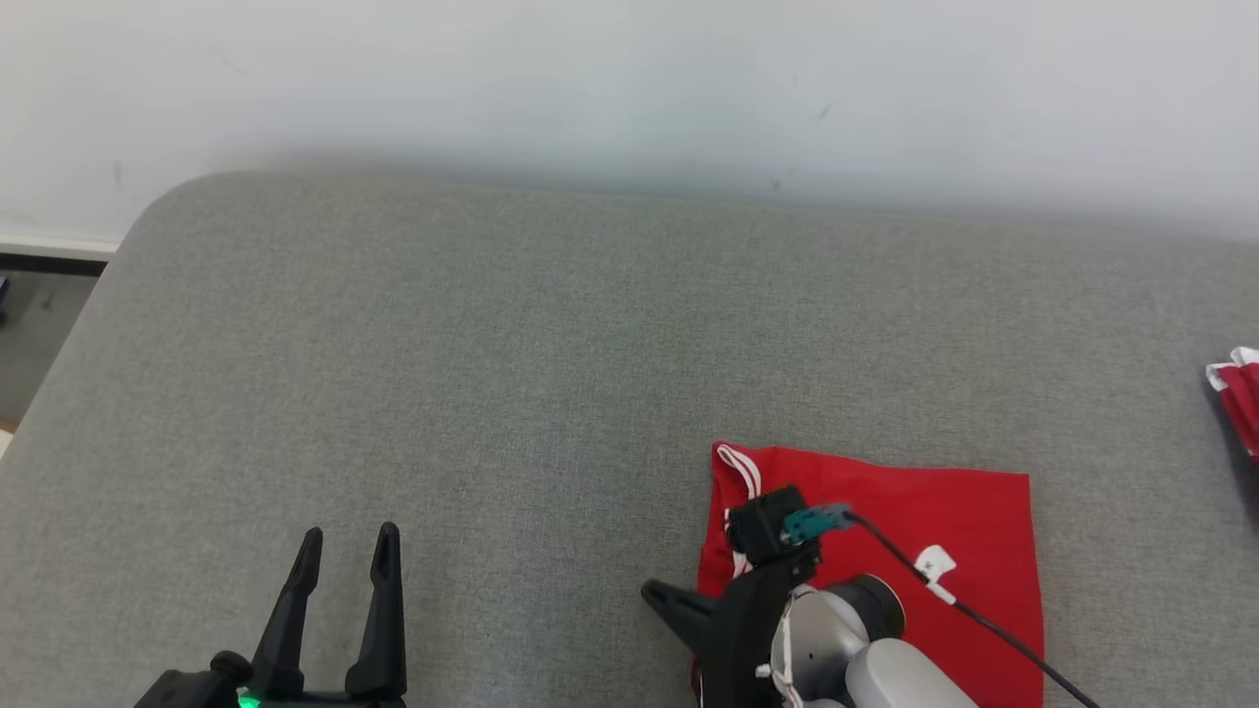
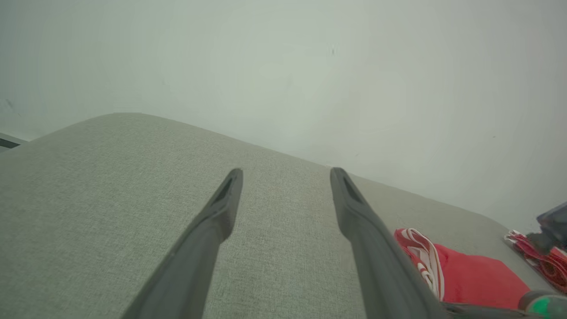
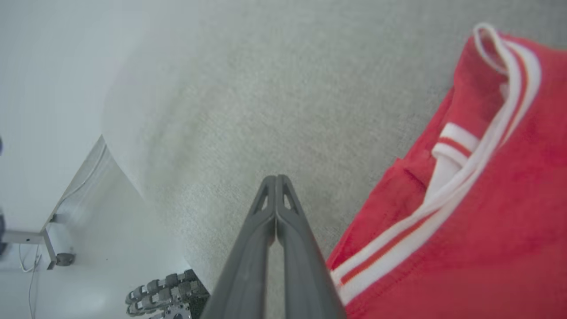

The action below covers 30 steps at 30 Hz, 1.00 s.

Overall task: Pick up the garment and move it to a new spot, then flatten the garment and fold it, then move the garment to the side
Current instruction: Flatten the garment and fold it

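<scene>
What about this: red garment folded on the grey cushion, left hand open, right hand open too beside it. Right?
Not quite: the right hand is shut, gripping nothing, as the right wrist view shows. The red garment does lie folded on the grey cushion, and the left hand is open.

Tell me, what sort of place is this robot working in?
Probably an indoor test room for folding clothes: a wide grey fabric surface against a bare white wall, a folded red garment on it, more red-and-white cloth at the right edge.
</scene>
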{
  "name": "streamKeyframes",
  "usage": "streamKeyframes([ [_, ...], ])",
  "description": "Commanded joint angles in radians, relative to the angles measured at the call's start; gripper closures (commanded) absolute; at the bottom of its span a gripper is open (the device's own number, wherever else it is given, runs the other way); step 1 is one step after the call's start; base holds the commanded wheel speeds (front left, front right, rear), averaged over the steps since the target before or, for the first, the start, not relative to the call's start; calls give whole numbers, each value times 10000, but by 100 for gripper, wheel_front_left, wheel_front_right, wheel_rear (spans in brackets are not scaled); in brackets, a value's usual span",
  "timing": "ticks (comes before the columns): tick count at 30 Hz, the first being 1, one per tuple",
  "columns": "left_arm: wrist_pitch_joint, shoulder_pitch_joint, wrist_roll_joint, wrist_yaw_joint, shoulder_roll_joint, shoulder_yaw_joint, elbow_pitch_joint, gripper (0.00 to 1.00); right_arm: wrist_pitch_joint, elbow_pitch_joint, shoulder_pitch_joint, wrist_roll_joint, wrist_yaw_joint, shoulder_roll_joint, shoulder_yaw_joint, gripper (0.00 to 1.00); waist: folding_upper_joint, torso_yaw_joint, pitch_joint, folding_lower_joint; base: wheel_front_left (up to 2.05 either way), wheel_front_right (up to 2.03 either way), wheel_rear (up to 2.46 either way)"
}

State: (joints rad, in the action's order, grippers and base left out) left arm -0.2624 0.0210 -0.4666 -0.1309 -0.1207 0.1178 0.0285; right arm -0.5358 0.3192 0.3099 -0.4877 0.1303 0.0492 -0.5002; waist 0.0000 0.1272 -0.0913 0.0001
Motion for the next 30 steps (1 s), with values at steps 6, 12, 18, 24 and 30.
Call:
streamKeyframes([
  [6, -36, 295, 157, 7, -101, -102, 4, 0, 994, -987, -104, -360, 4, 26, 574, 0, 0, -363, 456, -1, 0, 0, 0],
  [12, -36, 603, 260, 7, 62, -443, 7, 0, 2294, -2347, -1279, 717, 4, 14, 2387, 0, 0, -748, 1014, -1, 0, 0, 0],
  [18, -36, 698, 385, 17, 227, -854, 36, 0, 3797, -3341, -2502, 1371, 6, 12, 3852, 0, 0, -1130, 1219, -1, 0, 0, 0],
  [24, -36, 636, 592, 17, 283, -1016, 289, 0, 5365, -3313, -2983, 2170, 4, 38, 4589, 0, 0, -1350, 1264, -1, 0, 0, 0],
  [30, -36, 658, 820, 138, 259, -1145, 1020, 0, 6089, -2436, -3172, 2543, 4, 245, 4972, 0, 0, -1422, 1364, -1, 0, 0, 0],
])
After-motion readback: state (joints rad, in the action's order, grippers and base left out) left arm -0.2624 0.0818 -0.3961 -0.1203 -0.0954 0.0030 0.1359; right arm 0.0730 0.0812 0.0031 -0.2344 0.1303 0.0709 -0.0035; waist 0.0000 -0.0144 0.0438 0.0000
